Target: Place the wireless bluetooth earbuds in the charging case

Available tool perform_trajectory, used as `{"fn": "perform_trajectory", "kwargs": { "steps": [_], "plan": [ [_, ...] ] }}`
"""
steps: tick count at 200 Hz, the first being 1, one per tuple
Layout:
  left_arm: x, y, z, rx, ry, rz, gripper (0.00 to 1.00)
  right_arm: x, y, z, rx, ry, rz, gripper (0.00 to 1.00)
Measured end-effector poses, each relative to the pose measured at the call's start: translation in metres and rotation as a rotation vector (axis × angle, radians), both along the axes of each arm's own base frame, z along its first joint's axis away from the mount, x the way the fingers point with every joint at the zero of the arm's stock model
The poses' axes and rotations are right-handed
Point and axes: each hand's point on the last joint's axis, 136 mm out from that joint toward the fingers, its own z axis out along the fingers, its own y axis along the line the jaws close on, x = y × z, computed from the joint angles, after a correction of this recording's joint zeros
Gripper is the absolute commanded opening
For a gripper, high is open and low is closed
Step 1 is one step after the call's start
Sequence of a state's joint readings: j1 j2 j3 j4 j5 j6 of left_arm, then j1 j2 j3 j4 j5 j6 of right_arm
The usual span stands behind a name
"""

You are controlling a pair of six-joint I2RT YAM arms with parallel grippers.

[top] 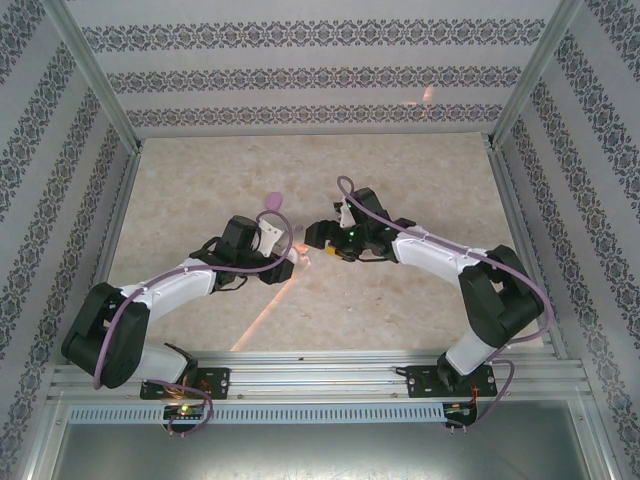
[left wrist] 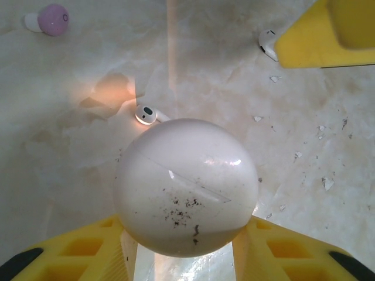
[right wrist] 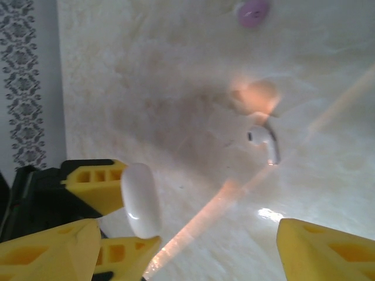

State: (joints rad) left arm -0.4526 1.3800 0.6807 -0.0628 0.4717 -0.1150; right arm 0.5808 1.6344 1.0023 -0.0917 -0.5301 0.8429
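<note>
Beige marbled table (top: 200, 180) in a booth of patterned wallpaper walls (top: 300, 60). Aluminium rails (top: 320, 375) run along the near edge.

Charging case (top: 272, 203): a smooth, white round disc. It is held above the table in the left gripper (top: 278, 243). From the left wrist, a whitish bit touches the side of a small purple thing.

One earbud (left wrist: 146, 113), white with a short stem, lies on the marble just past the white round disc (left wrist: 186, 187). The right wrist sees it too.

Second earbud (left wrist: 268, 44), also white, sits right against a yellow finger of the right gripper (right wrist: 190, 246). Whether they actually touch cannot be told.

Left gripper fingers (left wrist: 88, 249) are clamped on the disc. Right gripper fingers are spread wide, with bare marble between them.

Both grippers are near mid-table, close together. Broad open marble lies on every side, and the walls and rails are well apart from them.
</note>
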Motion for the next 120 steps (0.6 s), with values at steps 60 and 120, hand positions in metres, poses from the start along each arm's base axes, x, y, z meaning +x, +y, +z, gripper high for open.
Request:
{"fn": "perform_trajectory", "kwargs": {
  "steps": [60, 120],
  "plan": [
    [-0.004, -0.005, 0.002, -0.022, 0.009, -0.026, 0.43, -0.003, 0.019, -0.004, 0.042, 0.030, 0.062, 0.71],
    [0.001, -0.012, 0.019, -0.054, -0.021, -0.041, 0.43, -0.009, 0.028, -0.001, 0.080, 0.049, 0.100, 0.66]
  ]
}}
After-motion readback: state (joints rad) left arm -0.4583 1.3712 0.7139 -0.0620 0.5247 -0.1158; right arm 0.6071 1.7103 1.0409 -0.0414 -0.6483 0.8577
